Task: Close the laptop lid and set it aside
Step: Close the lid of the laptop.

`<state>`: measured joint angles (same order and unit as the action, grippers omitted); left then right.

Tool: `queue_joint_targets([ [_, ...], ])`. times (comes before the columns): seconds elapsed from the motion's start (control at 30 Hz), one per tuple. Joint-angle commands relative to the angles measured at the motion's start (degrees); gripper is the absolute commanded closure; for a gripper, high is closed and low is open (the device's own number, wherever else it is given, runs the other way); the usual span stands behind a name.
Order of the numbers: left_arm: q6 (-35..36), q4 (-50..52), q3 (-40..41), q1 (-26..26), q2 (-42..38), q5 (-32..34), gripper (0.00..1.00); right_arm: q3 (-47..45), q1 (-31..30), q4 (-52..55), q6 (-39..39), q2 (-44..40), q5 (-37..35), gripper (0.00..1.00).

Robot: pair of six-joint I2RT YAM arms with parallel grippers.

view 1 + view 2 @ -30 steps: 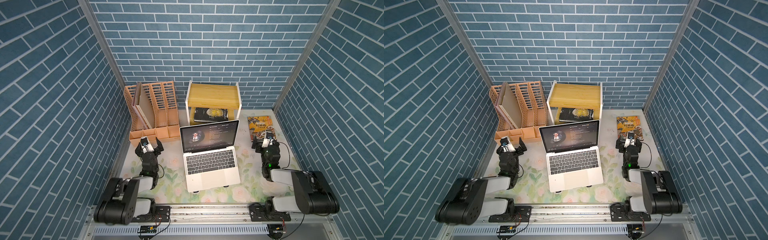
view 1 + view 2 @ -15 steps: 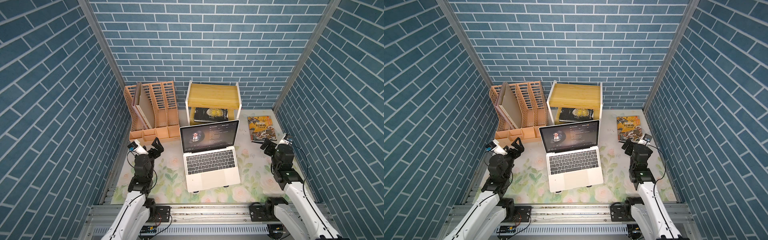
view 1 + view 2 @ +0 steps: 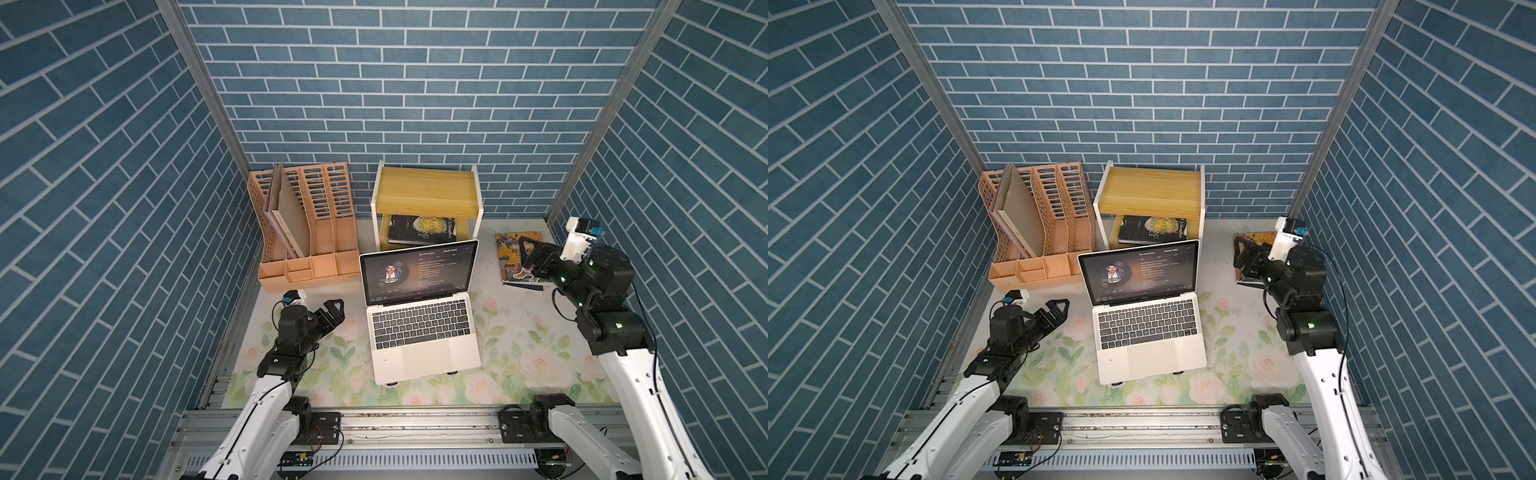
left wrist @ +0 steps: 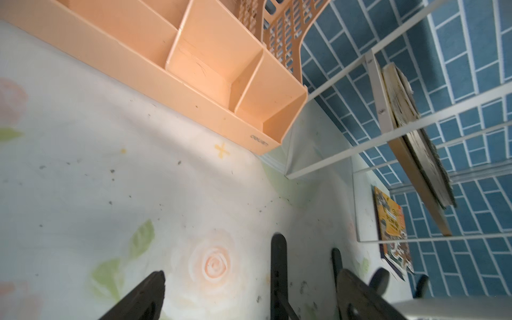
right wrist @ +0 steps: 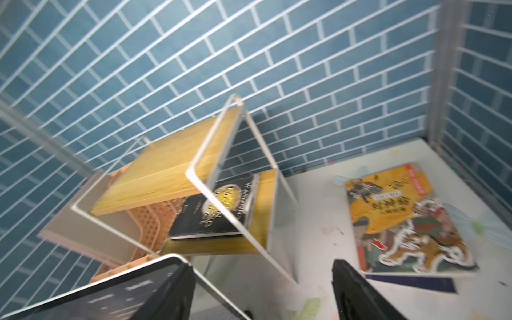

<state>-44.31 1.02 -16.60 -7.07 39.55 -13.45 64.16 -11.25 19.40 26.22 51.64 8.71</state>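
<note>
The laptop (image 3: 419, 316) stands on the surface (image 3: 519, 353) between the two sets of fingers, its laptop lid (image 3: 419, 271) raised. The left fingers (image 3: 332, 309) are spread and empty, just beside its left edge. The right fingers (image 5: 360, 293) are parted and empty, well apart from its right edge.

I saw a silver laptop (image 3: 422, 332) with black keys on a pale floral mat (image 3: 519, 353), a peach organizer (image 3: 307, 232), and blue brick-patterned walls (image 3: 395, 83).
</note>
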Motion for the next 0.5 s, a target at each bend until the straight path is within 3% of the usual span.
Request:
queue_joint_targets([
  [0.0,-0.9,1.1,1.9,-1.3,-5.5,-3.7,0.00,9.2,-8.5,5.7,-1.0,5.8,-3.6,0.35],
  [0.23,-1.0,0.2,3.0,-3.4,-13.4,-6.2,0.00,25.1,-20.4,11.2,-6.0,19.4,-13.9,0.55],
  [0.47,-0.8,-1.2,1.4,-7.3,-13.5,-7.4,0.00,36.8,-28.0,17.2,-9.7,29.5,-20.7,0.55],
])
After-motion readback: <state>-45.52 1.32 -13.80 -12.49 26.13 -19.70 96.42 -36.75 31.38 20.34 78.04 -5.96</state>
